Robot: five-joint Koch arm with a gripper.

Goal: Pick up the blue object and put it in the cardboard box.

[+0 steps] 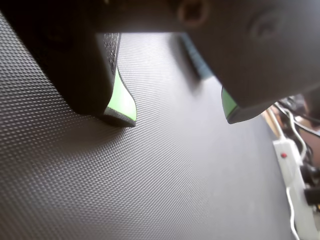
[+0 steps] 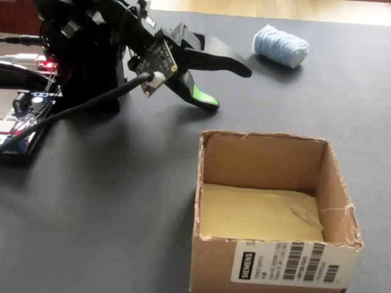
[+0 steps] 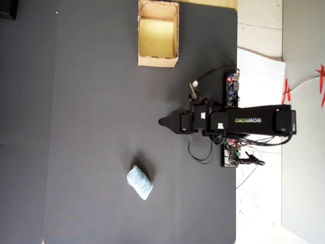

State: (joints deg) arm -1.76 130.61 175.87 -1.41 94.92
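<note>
The blue object (image 2: 281, 46), a pale blue ribbed bundle, lies on the black mat at the back right of the fixed view. In the overhead view it (image 3: 139, 182) sits below and left of the arm. My gripper (image 2: 227, 87) hovers low over the mat, open, with nothing between its green-padded fingers (image 1: 122, 107). In the wrist view the gripper (image 1: 178, 115) shows bare mat between its tips, with a blurred bluish strip (image 1: 197, 62) beyond. The cardboard box (image 2: 275, 262) stands open in the foreground, well apart from the gripper (image 3: 162, 122); seen from overhead, the box (image 3: 158, 62) is at the top.
Circuit boards with wires (image 3: 231, 89) sit by the arm's base at the mat's right edge. A white power strip (image 1: 292, 160) and cables lie off the mat. White paper (image 3: 259, 71) lies beyond that edge. The black mat (image 3: 91, 101) stretches wide to the left.
</note>
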